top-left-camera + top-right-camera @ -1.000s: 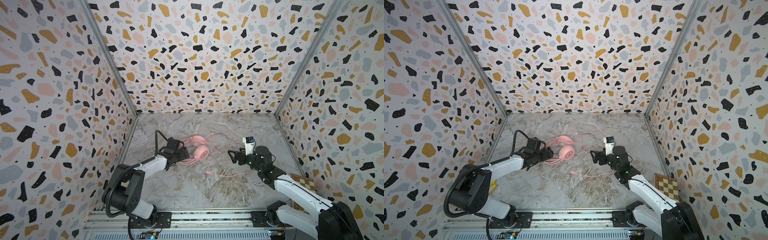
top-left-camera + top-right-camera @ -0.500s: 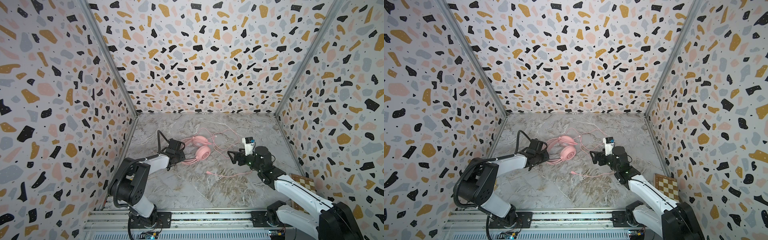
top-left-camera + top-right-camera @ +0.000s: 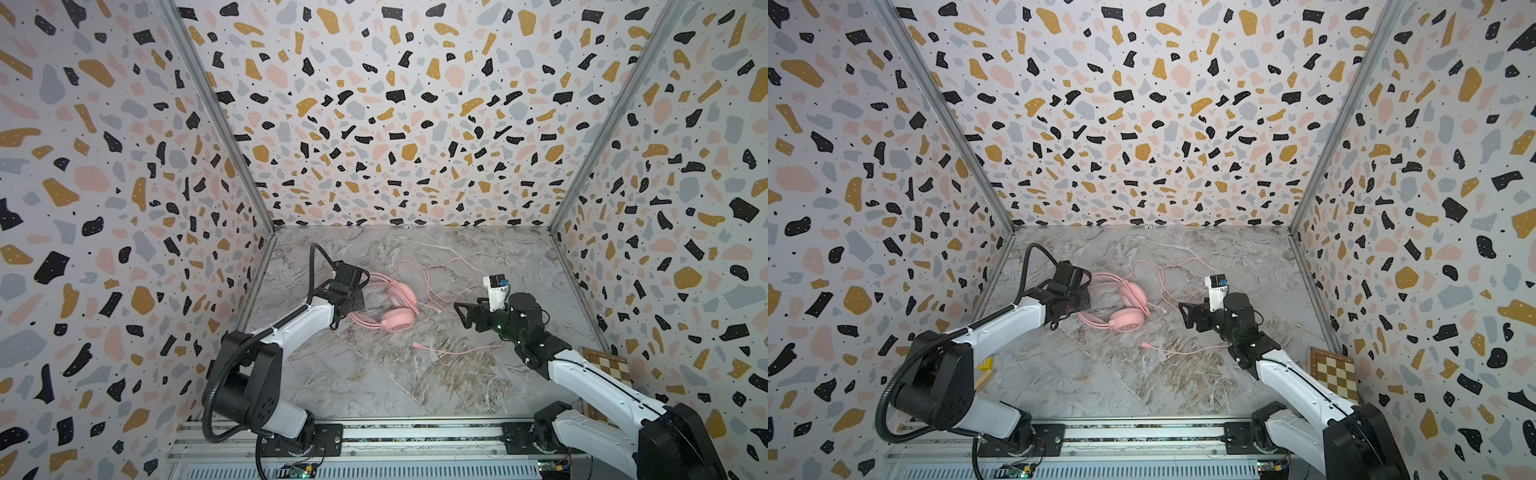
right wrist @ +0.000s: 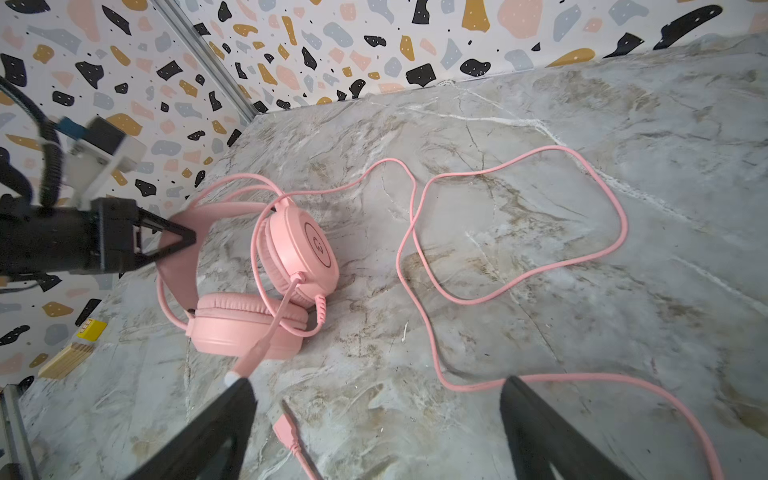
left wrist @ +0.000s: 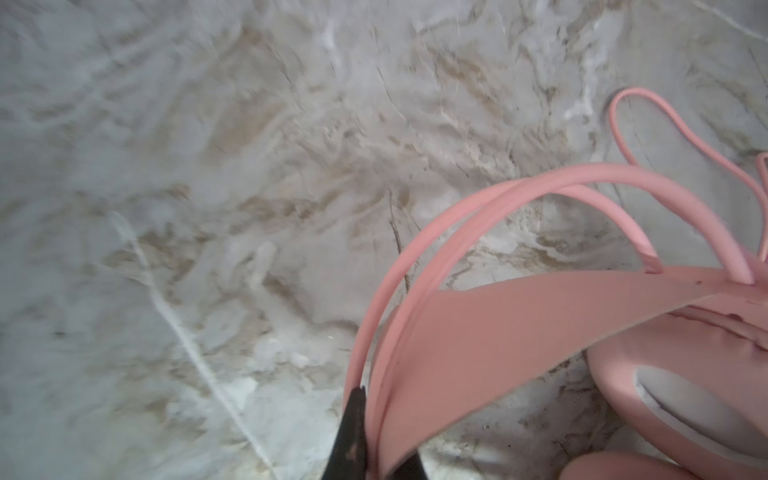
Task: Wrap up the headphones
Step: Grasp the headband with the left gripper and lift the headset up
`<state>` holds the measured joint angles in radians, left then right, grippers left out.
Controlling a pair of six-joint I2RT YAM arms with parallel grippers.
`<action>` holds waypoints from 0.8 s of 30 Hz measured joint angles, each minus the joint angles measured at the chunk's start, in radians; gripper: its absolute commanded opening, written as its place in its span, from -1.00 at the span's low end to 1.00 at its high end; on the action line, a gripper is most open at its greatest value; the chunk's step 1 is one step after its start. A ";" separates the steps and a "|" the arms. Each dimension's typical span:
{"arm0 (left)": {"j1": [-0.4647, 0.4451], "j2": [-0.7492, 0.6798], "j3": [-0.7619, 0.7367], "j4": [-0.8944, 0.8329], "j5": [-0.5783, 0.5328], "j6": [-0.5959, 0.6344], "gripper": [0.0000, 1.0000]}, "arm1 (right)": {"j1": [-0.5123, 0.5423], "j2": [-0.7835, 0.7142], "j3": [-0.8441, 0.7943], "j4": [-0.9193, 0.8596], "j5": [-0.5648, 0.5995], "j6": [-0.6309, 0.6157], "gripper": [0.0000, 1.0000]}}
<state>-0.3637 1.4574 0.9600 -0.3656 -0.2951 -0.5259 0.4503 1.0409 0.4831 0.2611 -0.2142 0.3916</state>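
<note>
The pink headphones lie on the marble floor left of centre, one earcup flat and one on edge. My left gripper is shut on the headband, and the right wrist view shows it pinching the band from the side. The thin pink cable loops loosely over the floor, ending in a plug. My right gripper stands open above the floor right of the headphones, holding nothing, with the plug between its fingers' lines.
Terrazzo-patterned walls close in the floor on three sides. A chessboard leans at the right wall. A small yellow block and a wooden piece lie by the left wall.
My left gripper has shut on the headband, which it straddled open a second ago. The headphones shifted slightly. My right arm has not moved.
</note>
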 measured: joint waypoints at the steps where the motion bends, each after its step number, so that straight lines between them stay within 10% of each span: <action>1: 0.000 -0.023 0.026 -0.034 -0.036 0.018 -1.00 | 0.000 0.000 0.000 0.000 0.000 0.000 0.87; 24: -0.097 0.022 0.880 -0.723 -0.305 0.324 -1.00 | 0.003 0.321 0.126 0.161 -0.167 -0.087 0.91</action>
<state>-0.4603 1.4792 1.8404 -1.0882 -0.6003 -0.2020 0.4538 1.3621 0.6090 0.4225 -0.3813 0.3046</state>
